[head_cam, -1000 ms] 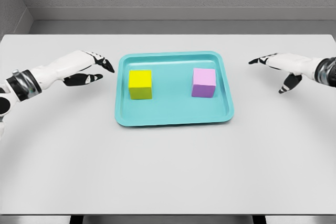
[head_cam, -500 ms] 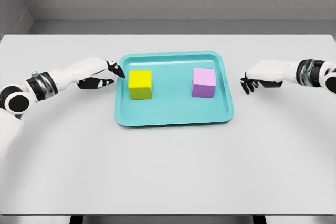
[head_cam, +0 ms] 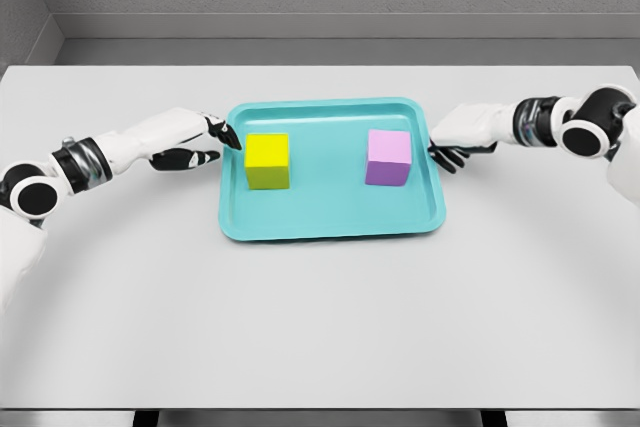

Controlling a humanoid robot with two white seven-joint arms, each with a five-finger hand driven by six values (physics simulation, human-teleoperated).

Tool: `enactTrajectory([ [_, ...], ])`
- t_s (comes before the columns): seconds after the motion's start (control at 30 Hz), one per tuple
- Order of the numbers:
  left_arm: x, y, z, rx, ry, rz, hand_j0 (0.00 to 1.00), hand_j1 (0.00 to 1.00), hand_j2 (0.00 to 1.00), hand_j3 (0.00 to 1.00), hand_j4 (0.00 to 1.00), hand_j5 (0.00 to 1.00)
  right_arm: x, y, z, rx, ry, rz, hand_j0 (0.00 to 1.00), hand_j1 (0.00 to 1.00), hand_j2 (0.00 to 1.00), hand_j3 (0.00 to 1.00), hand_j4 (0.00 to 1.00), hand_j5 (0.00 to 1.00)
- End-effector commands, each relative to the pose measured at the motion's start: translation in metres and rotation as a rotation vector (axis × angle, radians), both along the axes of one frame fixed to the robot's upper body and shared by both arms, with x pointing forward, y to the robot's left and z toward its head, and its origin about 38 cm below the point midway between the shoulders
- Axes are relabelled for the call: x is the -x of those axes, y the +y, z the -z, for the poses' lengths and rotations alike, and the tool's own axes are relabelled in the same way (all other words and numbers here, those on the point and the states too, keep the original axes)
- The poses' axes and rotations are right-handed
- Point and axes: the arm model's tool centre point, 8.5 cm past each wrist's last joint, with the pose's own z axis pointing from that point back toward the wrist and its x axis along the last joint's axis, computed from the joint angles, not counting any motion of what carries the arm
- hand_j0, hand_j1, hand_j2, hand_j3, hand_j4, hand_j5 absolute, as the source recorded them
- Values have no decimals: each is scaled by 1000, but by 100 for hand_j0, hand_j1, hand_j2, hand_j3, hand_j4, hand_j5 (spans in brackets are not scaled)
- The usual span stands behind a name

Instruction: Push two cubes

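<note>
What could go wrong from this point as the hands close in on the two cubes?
Both hands sit at the raised rim of the teal tray. The left hand or right hand might catch the rim and shove the whole tray instead. A high push could also tip the yellow cube or purple cube rather than slide it.

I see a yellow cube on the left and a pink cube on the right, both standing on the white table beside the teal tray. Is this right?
Not quite. The head view shows the yellow cube and the pink cube standing inside the teal tray, not beside it. Yellow is on the left and pink on the right, as you say.
</note>
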Motion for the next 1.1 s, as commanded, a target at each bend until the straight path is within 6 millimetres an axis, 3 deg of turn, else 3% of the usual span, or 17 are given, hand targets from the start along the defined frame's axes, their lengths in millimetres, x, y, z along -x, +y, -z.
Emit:
enactTrajectory([
  [0.0,1,0,-5,6,-12,5,55,55,55,55,55,55,-1,0,6,5,13,5,12,12,12,12,12,12],
  [0.17,3,9,-6,-9,-12,-6,55,55,55,55,55,55,-1,6,6,-1,13,-3,12,12,12,12,12,12],
  [0.5,10,-3,-11,-5,-36,31,55,55,55,55,55,55,-3,23,4,-1,9,-36,12,12,12,12,12,12],
  [0.7,12,-11,-2,-31,-17,58,54,54,54,54,54,54,-3,33,5,3,11,-56,12,12,12,12,12,12],
  [1.07,12,-9,-4,-18,-19,55,54,54,54,54,54,54,-2,52,7,-7,15,-90,12,12,12,12,12,12],
])
